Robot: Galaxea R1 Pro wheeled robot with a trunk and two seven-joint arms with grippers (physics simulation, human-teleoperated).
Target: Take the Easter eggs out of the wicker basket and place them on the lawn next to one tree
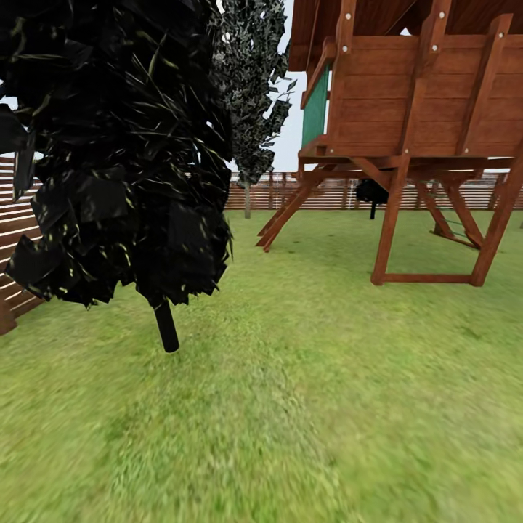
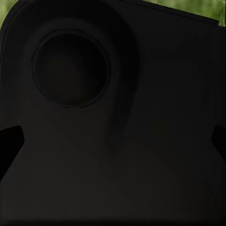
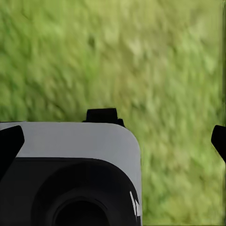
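Observation:
The Easter eggs and the wicker basket are out of view. The lawn (image 1: 327, 378) spreads ahead of me in the garden. A tree (image 1: 250, 87) with a thin pale trunk and a mottled grey crown stands far back by the fence. In the left wrist view my left gripper (image 2: 113, 143) is open, its dark fingertips (image 2: 9, 141) wide apart against a dark panel of my own body. My right gripper (image 3: 113, 143) is open too, with nothing between its fingertips (image 3: 9, 146), above grass and a grey-and-black part of my body (image 3: 70, 160).
An all-black columnar tree (image 1: 116, 145) stands close at the left on a short black trunk (image 1: 165, 327). A big wooden playset (image 1: 414, 109) on slanted legs fills the right. A slatted brown fence (image 1: 14, 240) runs along the left and the back. A small black shrub (image 1: 372, 192) sits under the playset.

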